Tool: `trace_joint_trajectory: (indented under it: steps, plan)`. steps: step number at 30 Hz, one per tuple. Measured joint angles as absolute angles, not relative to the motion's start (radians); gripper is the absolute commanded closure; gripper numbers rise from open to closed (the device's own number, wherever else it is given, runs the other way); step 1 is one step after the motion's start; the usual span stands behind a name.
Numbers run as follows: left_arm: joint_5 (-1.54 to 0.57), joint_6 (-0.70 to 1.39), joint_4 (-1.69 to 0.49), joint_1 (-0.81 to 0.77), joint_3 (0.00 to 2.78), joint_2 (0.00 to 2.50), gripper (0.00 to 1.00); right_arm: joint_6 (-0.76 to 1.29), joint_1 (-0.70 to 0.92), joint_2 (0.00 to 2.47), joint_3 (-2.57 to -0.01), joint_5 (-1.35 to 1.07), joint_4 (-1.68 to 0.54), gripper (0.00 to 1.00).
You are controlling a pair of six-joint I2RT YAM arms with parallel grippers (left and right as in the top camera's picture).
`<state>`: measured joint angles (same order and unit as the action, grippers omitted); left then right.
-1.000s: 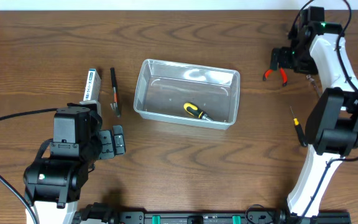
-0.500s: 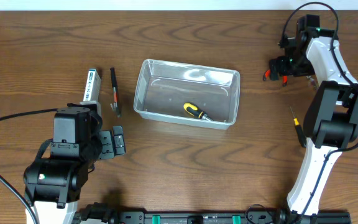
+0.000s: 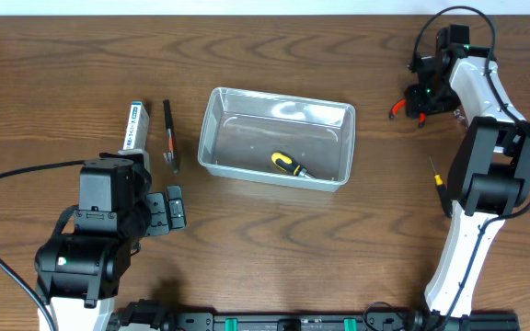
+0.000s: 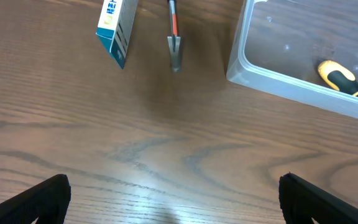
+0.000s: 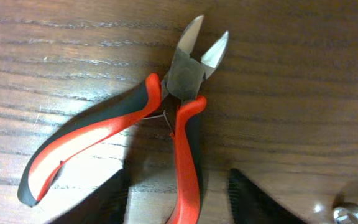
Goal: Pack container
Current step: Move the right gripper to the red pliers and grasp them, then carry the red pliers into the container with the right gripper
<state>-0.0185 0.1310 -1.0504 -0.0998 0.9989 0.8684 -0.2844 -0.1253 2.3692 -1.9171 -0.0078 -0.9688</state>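
The clear plastic container [image 3: 206,138] stands mid-table with a yellow-and-black screwdriver [image 3: 288,165] lying inside. Its near wall [image 4: 278,81] and the screwdriver [image 4: 340,78] show at the upper right of the left wrist view. Red-and-black pliers [image 3: 398,108] lie flat at the far right, under my right gripper [image 3: 421,97]. In the right wrist view the pliers [image 5: 179,112] have one handle between the fingers of that gripper [image 5: 178,180], with a gap on each side. My left gripper [image 4: 176,199] hangs wide open over bare wood, front left.
A blue-and-white box [image 3: 134,126] and a slim black-and-orange tool [image 3: 168,135] lie left of the container. A small screwdriver [image 3: 440,184] lies by the right arm's elbow. A small shiny metal piece [image 5: 353,214] sits just right of the pliers.
My right arm has come down over the pliers, and its jaws have narrowed around one handle. The left arm has not moved.
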Motion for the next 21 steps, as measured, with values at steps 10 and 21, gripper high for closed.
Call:
trace_joint_trajectory:
  steps: [10, 21]
  plan:
    - [-0.019, 0.131, -1.05, -0.1, 0.999, 0.868, 0.02, -0.293, -0.125, 2.369, -1.917, -0.007, -0.979, 0.79]
    - [-0.019, 0.131, -1.05, -0.1, 0.999, 0.868, 0.02, -0.296, -0.125, 2.369, -1.917, -0.007, -0.995, 0.99]
